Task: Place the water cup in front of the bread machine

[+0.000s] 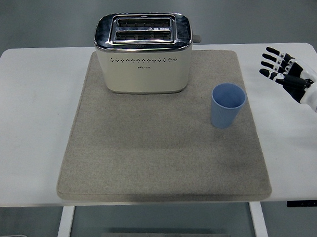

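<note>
Standing: one cup (pixel 228 105); one toaster (pixel 143 53)

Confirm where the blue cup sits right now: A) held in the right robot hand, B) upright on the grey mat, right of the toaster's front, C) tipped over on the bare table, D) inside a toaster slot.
B: the blue cup stands upright on the grey mat, to the right of the toaster, with the open right robot hand well clear of it.
</note>
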### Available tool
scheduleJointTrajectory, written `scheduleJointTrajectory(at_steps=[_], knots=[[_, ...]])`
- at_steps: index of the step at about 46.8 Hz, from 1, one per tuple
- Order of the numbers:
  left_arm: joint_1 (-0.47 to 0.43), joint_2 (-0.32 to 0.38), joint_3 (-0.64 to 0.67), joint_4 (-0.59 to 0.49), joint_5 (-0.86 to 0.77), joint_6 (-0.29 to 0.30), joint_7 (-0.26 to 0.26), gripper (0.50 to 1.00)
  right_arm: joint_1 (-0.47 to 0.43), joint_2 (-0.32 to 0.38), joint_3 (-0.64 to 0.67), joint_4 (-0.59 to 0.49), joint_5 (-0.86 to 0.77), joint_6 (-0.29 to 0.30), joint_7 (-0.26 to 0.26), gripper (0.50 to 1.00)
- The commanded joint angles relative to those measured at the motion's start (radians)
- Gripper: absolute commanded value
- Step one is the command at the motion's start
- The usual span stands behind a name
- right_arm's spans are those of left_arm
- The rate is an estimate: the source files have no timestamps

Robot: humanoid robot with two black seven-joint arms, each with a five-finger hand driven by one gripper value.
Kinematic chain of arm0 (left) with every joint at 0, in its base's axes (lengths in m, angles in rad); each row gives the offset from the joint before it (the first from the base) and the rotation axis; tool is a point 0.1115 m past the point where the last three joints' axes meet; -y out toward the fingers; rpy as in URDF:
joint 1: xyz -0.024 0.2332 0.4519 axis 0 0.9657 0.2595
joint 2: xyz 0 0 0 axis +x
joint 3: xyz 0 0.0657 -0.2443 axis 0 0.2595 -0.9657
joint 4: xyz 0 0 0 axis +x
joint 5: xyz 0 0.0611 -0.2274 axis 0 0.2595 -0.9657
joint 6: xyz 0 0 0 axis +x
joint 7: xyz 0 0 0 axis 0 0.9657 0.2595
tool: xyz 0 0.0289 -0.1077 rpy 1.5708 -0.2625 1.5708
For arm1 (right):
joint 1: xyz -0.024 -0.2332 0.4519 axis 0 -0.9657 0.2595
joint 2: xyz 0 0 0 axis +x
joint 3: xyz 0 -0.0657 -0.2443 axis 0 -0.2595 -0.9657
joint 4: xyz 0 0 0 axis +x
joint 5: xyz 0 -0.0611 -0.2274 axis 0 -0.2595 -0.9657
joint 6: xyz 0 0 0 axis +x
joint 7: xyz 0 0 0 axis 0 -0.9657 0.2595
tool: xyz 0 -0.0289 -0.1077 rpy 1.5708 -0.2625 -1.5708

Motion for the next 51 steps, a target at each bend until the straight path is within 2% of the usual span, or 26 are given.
scheduleJointTrajectory(at_steps=[1, 10, 35, 47, 51], knots=[[0.0, 0.0, 0.0, 0.0, -0.001, 0.0, 0.0, 1.0, -0.016, -0.023, 0.001, 0.022, -0.01, 0.007, 0.008, 0.915], [0.0, 0.0, 0.0, 0.0, -0.001, 0.0, 0.0, 1.0, -0.071, -0.057, 0.006, 0.085, -0.056, 0.007, 0.035, 0.915], [0.0, 0.0, 0.0, 0.002, -0.001, 0.0, 0.002, 1.0, -0.169, -0.055, 0.017, 0.123, -0.123, -0.005, 0.127, 0.913], [-0.001, 0.0, 0.0, 0.002, -0.001, 0.0, 0.002, 1.0, -0.22, -0.051, 0.017, 0.128, -0.191, -0.04, 0.213, 0.911], [-0.001, 0.0, 0.0, 0.002, -0.001, 0.0, 0.002, 1.0, -0.226, -0.046, 0.017, 0.149, -0.2, -0.066, 0.218, 0.911]])
